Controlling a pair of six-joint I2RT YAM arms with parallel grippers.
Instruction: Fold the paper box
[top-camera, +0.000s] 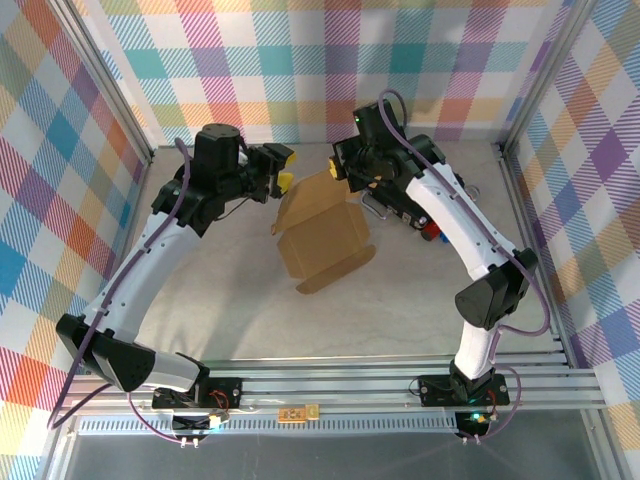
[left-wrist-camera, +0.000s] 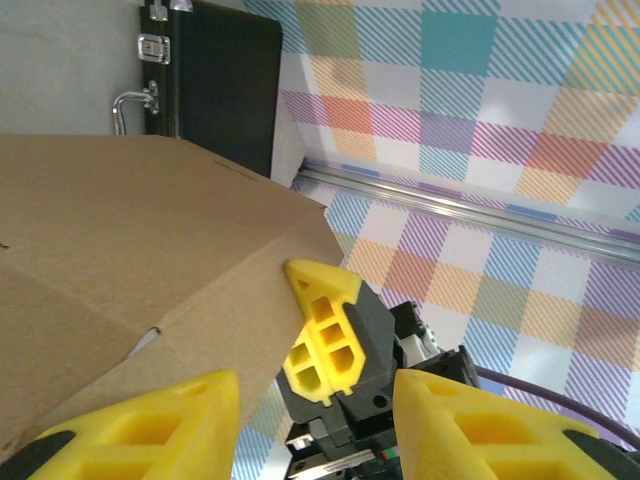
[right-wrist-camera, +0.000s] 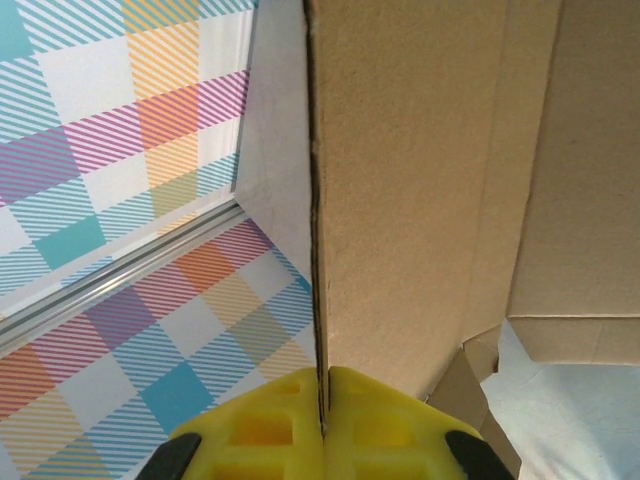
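Behind paper box (left-wrist-camera: 120, 250), black case (left-wrist-camera: 225, 85).

left arm (top-camera: 140, 268), right arm (top-camera: 460, 222): white shells, black joints | jaws: yellow, hollow-celled | cables (top-camera: 546, 312): purple | bases (top-camera: 455, 388): black plates

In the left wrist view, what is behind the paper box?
A black case with a metal handle is behind the paper box. The cardboard covers part of it, so its whole shape cannot be seen.
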